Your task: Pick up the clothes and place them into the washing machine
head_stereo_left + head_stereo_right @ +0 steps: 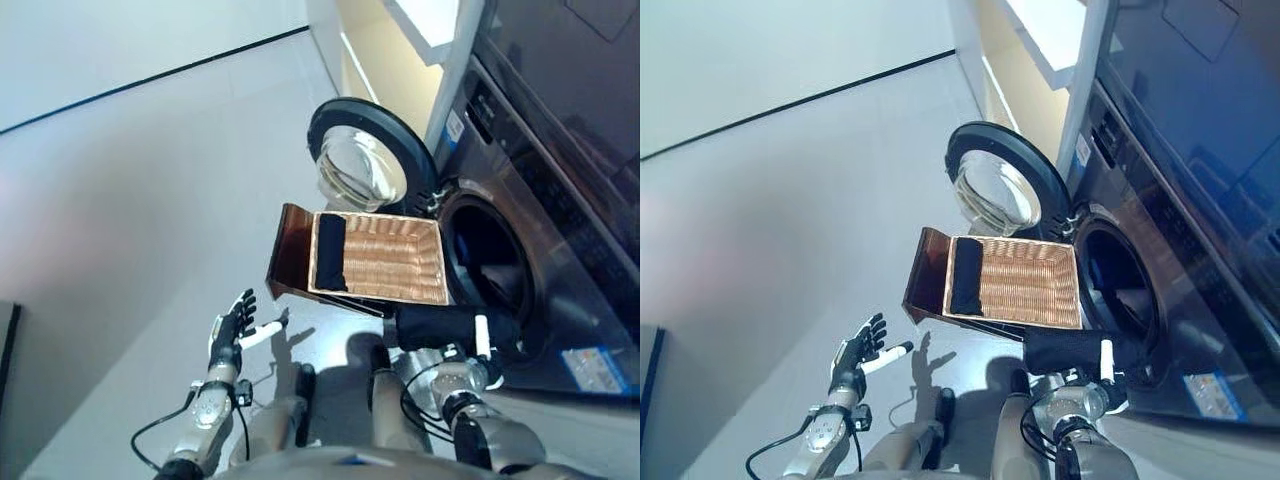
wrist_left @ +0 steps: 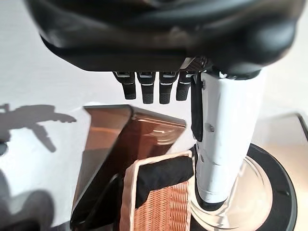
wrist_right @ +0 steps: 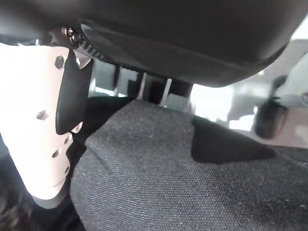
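- Clothes: one dark garment [image 1: 440, 327] is carried by the right robot hand [image 1: 478, 345], nearest the robot, just in front of the washing machine [image 1: 560, 230] and below its drum opening [image 1: 490, 255].
- Right robot hand state: the right wrist view shows dark fabric filling the space against the palm, with the white-covered thumb beside it. The fingers appear wrapped round the cloth; the grip is judged closed on the garment.
- Left robot hand [image 1: 232, 335]: well apart from the washing machine, over the floor [image 1: 120, 200], fingers spread wide and straight, holding nothing.
- Wicker basket [image 1: 385, 260]: between the robot and the washing machine door [image 1: 365, 160], resting on a brown stand [image 1: 290, 250]. A second dark garment [image 1: 331, 252] lies along the basket side farthest from the drum opening.
- Washing machine door: swung fully open, beyond the basket. Something dark seems to lie inside the drum; what it is cannot be told.
- Judged step: transfer of the held garment into the drum.
- Risk 1: the garment hangs wide across the hand; a trailing end may catch on the drum rim or the basket edge and pull out of the grip.
- Risk 2: an early release would drop the cloth on the floor in front of the machine.
- Risk 3: the basket sits near the opening; a low arm path could knock it.
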{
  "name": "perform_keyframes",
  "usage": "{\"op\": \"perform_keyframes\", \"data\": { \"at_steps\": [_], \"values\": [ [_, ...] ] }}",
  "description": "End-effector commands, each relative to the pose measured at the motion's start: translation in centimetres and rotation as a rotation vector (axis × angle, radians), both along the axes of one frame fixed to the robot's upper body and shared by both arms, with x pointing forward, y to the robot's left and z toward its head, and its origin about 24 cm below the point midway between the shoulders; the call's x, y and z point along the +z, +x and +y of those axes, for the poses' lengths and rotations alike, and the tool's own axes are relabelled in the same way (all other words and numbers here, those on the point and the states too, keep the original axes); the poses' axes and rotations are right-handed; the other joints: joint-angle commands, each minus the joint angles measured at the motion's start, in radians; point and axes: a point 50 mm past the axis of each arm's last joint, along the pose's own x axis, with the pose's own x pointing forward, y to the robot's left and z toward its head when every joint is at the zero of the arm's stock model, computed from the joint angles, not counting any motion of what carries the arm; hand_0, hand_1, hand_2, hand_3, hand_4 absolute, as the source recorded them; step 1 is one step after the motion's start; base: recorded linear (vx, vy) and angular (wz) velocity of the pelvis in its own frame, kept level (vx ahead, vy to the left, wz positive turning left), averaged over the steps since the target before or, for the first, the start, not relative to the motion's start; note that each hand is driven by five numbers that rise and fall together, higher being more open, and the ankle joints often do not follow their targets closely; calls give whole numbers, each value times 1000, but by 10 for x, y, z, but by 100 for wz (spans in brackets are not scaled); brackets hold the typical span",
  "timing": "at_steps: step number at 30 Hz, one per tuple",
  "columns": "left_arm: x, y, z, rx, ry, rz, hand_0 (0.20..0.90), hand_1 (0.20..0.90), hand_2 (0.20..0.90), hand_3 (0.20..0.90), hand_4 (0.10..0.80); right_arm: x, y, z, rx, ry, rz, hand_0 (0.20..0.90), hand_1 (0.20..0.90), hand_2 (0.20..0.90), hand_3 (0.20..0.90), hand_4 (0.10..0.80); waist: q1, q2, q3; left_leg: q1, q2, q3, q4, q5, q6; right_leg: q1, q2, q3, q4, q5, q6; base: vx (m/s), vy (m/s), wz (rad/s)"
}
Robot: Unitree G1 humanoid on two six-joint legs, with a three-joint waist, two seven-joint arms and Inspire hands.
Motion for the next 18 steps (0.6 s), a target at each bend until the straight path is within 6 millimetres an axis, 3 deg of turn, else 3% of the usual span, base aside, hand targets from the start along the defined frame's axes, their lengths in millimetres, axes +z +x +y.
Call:
{"op": "perform_keyframes", "data": {
  "at_steps": [1,3,5,7,9,11,13,15,16,18],
  "values": [
    [26,24,3,-4,20,-174,900,900,900,900,800,11,13,0,92,-104,-59,200,200,200,200,300,6,-13,-86,96,54,23,4,50,-16,49,19,42,-239,114,19,200,-211,30],
    [25,23,2,-10,16,-165,900,900,900,900,800,7,7,3,104,-98,-38,200,200,200,200,300,7,-19,-84,62,64,27,127,130,-18,98,31,33,-243,88,-7,155,-185,23],
    [24,23,1,-12,27,-158,900,900,900,900,800,3,4,8,132,-97,-24,200,200,200,200,300,16,-31,-78,15,36,11,256,195,-9,144,38,34,-249,75,-35,138,-145,-4],
    [24,23,0,-12,24,-158,900,900,900,900,800,2,3,9,136,-92,-17,200,200,200,200,300,21,-37,-81,-19,32,18,286,238,-7,169,33,31,-252,64,-44,133,-75,-15],
    [24,23,-1,-13,28,-157,900,900,900,900,800,1,2,9,136,-93,-10,200,200,200,200,300,25,-50,-86,-85,52,54,217,228,-5,196,13,30,-256,43,-40,187,-2,-1],
    [23,28,-2,-2,37,-154,900,900,900,900,800,2,3,7,139,-104,-4,200,200,200,200,300,35,-50,-82,-183,89,97,17,207,-8,230,24,31,-250,1,-27,311,83,65],
    [24,31,-4,-2,33,-162,900,900,900,900,800,4,5,7,145,-119,-2,200,200,200,200,300,54,-31,-76,-207,120,104,-157,293,-31,257,55,40,-236,-31,-20,274,73,33],
    [23,31,-5,-1,31,-157,900,900,900,900,800,5,6,7,146,-127,0,200,200,200,200,300,63,-25,-70,-215,133,114,-255,330,-37,275,68,45,-231,-51,-21,272,60,9],
    [21,31,-7,-2,27,-145,900,900,900,900,800,6,7,6,147,-132,6,200,200,200,200,300,72,-14,-71,-240,132,145,-354,349,-48,317,80,54,-229,-85,-19,441,119,-10],
    [20,31,-8,0,25,-141,900,900,900,900,800,5,7,11,165,-127,11,200,200,200,200,300,87,-12,-85,-223,121,144,-384,365,-47,356,81,80,-224,-114,-12,403,157,-23]
  ]
}}
